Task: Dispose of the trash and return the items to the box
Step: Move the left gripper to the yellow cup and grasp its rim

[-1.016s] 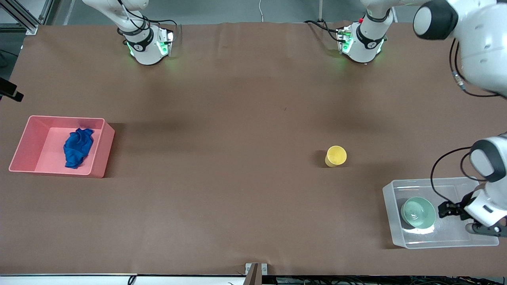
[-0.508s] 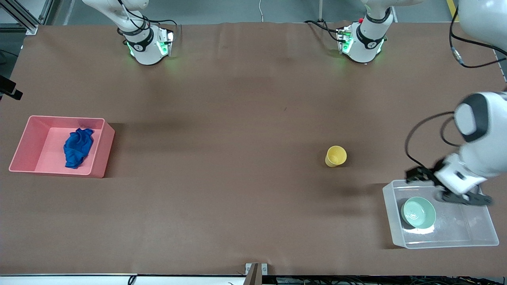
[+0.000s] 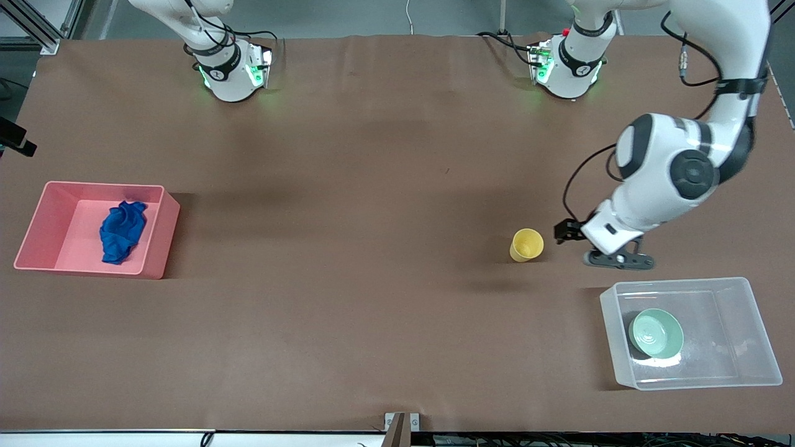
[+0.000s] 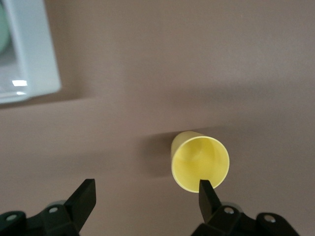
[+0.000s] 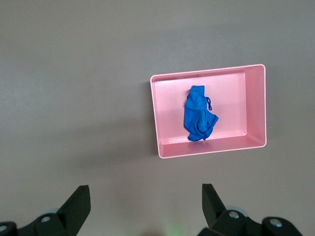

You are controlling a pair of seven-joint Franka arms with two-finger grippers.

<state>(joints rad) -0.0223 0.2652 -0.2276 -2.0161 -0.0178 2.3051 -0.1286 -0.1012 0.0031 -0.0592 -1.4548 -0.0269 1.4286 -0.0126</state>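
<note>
Covering the whole table (image 3: 372, 155) was a plain brown sheet, smooth along its upper edge, with grey floor, metal framing and a white cable showing at the top of the front view. In the lower right of that frame stood the clear box (image 3: 761, 338) with the mint bowl (image 3: 656, 333) inside it; the yellow cup (image 3: 526, 244) stood upright on the bare sheet right of centre. At centre left the pink bin (image 3: 163, 233) held the blue cloth (image 3: 121, 231). The left gripper (image 4: 147, 196) hung over the sheet just beside the cup, fingers spread and holding nothing. The right gripper (image 5: 145, 206) was cut off at the left edge of the front frame; its wrist view showed its fingers spread, high over the bin. The box's wall hid none of the bowl's rim.
</note>
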